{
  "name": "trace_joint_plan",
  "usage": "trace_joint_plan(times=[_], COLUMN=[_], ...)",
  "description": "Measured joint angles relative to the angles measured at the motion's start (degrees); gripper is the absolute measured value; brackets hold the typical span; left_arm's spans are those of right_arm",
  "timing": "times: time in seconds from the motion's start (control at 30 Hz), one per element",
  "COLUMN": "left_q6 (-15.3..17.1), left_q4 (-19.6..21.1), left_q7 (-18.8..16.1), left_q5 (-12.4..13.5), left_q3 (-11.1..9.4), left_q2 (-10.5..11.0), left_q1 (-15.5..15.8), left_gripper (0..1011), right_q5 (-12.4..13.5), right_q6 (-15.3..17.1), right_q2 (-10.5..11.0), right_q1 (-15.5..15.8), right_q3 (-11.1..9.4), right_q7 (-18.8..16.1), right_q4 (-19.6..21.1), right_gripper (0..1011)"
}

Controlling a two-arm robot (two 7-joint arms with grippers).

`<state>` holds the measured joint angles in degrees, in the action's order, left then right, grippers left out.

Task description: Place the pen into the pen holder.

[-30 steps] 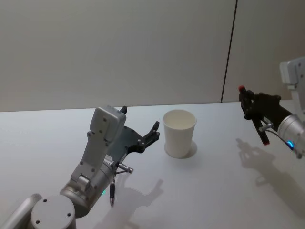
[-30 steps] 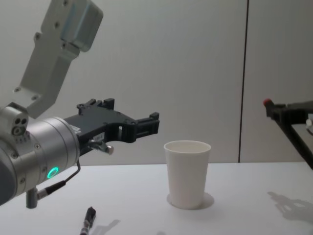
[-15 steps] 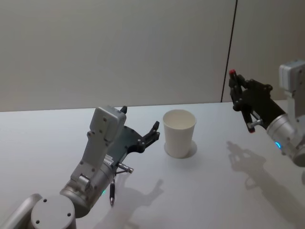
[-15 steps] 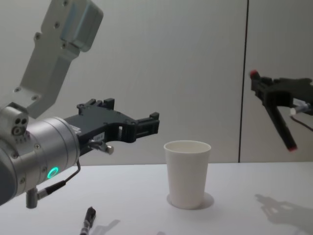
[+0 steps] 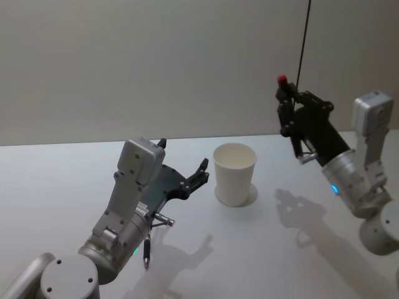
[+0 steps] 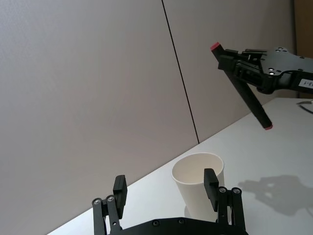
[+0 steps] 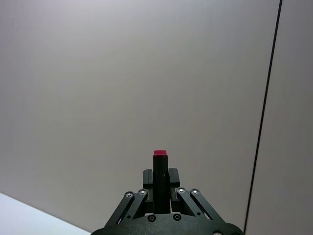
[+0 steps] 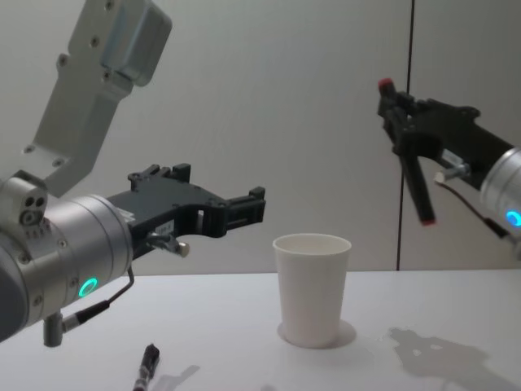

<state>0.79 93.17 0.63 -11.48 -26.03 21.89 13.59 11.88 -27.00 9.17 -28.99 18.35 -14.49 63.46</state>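
The pen (image 8: 409, 163) is black with red ends. It hangs tilted in the air, and my right gripper (image 8: 399, 122) is shut on its upper part. In the head view the pen (image 5: 284, 99) and right gripper (image 5: 290, 112) are above and to the right of the pen holder (image 5: 235, 177), a white paper cup standing upright on the table. The cup (image 8: 312, 285) looks empty. My left gripper (image 5: 184, 159) hovers open to the left of the cup, holding nothing. The left wrist view shows its open fingers (image 6: 210, 181) in front of the cup (image 6: 195, 193), with the pen (image 6: 244, 93) above.
A second dark pen (image 5: 147, 252) lies on the white table (image 5: 280, 249) below my left arm; its tip (image 8: 147, 362) shows near the front edge. A plain wall with a dark vertical seam (image 5: 304, 50) stands behind the table.
My right gripper has carried the pen up and to the left, closer to the cup. The left arm and the cup have not moved.
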Motion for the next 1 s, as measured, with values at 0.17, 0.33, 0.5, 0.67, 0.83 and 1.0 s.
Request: trace_joint_plan(times=[0.17, 0.33, 0.5, 0.67, 0.83, 1.0], left_q6=[0.00, 0.00, 0.00, 0.00, 0.00, 0.00], left_q4=[0.00, 0.00, 0.00, 0.00, 0.00, 0.01], left_q7=[0.00, 0.00, 0.00, 0.00, 0.00, 0.00], left_q5=[0.00, 0.00, 0.00, 0.00, 0.00, 0.00], left_q3=[0.00, 0.00, 0.00, 0.00, 0.00, 0.00], left_q2=[0.00, 0.00, 0.00, 0.00, 0.00, 0.00], left_q1=[0.00, 0.00, 0.00, 0.00, 0.00, 0.00], left_gripper=[1004, 1004, 1004, 1004, 1004, 1004], right_q5=[1.33, 3.12, 4.60, 6.05, 7.72, 9.18], right_q6=[-5.18, -10.59, -14.38, -17.74, -21.05, -23.76], right_q2=[-1.68, -3.52, -5.06, -6.43, -7.98, -9.29], right_q1=[-1.92, -4.39, -6.60, -8.70, -11.14, -13.28], right_q3=[0.66, 1.23, 1.60, 1.86, 2.12, 2.28], right_q7=[-1.20, -3.01, -4.58, -6.25, -8.18, -10.06], right_q4=[-4.42, -9.93, -14.89, -19.70, -25.30, -30.10], right_gripper=[167, 167, 167, 167, 167, 167])
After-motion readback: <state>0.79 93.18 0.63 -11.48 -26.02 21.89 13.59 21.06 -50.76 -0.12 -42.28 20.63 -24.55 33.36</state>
